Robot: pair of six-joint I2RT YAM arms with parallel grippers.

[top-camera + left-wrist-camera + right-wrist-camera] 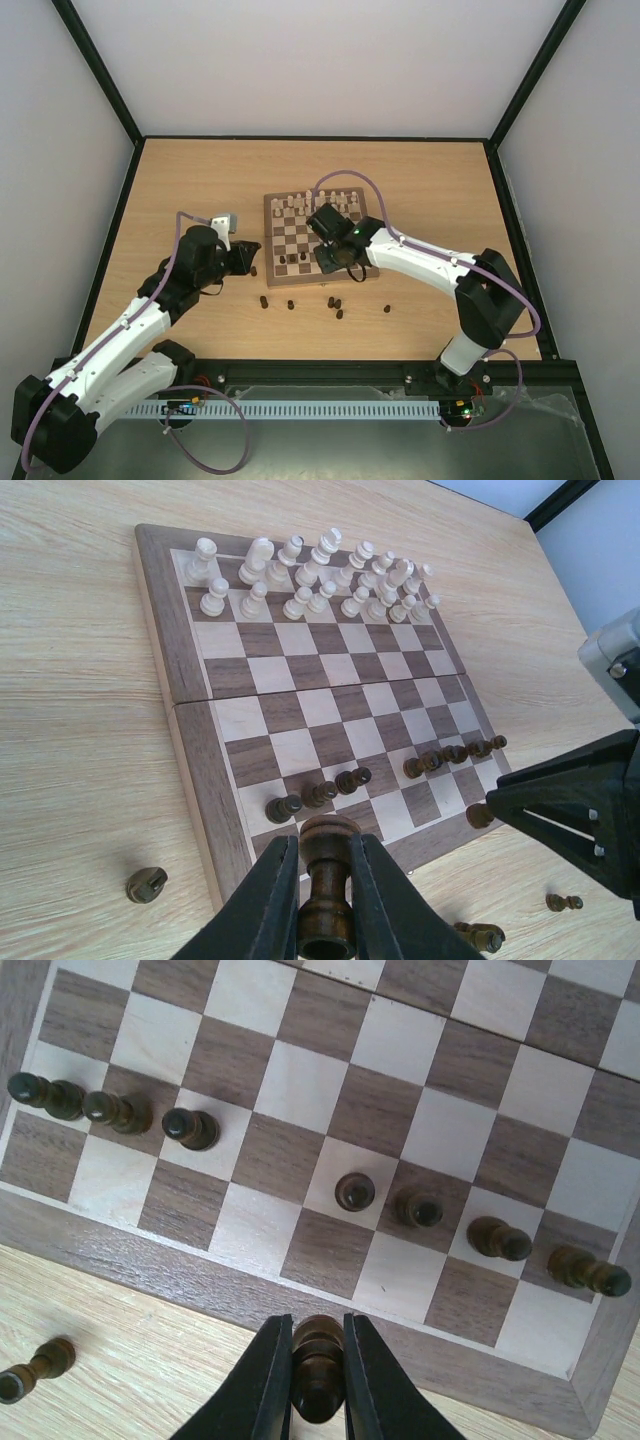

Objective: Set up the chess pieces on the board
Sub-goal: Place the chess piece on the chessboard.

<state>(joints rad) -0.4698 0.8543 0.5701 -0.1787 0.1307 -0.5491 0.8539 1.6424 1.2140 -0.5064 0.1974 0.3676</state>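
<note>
**Dark side half built: pawn row one short, back row bare.**

Top view: your board (290, 246) sits mid-tabletop (450, 200), cream pieces (300, 205) ranked along its far edge, and six loose dark chess pieces (334, 303) lie off its near edge. Left wrist: your left hand (328, 865) is pinched tight on a dark rook (328, 838) at the board's near-left corner. Right wrist: your right hand (318, 1360) is clamped on a second dark piece (318, 1338) over the near border. Seven dark pawns (355, 1191) stand in the second row with one gap. I'd judge less than half of the dark side is placed.
</note>
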